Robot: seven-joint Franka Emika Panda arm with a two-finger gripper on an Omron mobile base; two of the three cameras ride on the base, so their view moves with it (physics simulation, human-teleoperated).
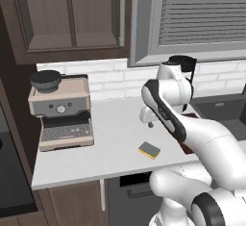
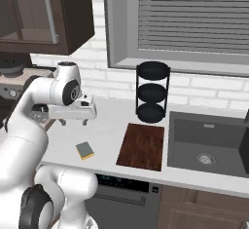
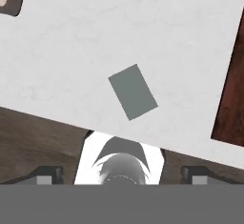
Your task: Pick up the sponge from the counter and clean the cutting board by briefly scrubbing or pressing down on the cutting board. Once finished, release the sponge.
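Observation:
The sponge lies flat on the counter near its front edge, grey-green top up. My gripper hangs well above the counter, pointing down, roughly over the sponge. Its fingers stand wide apart and hold nothing. The cutting board, a dark reddish-brown rectangle, lies to the right of the sponge beside the sink. In the left base view my arm covers most of the board.
A coffee machine stands at the counter's left end. A black three-tier rack stands behind the board against the wall. The dark sink is on the right. Wall cabinets hang above on the left.

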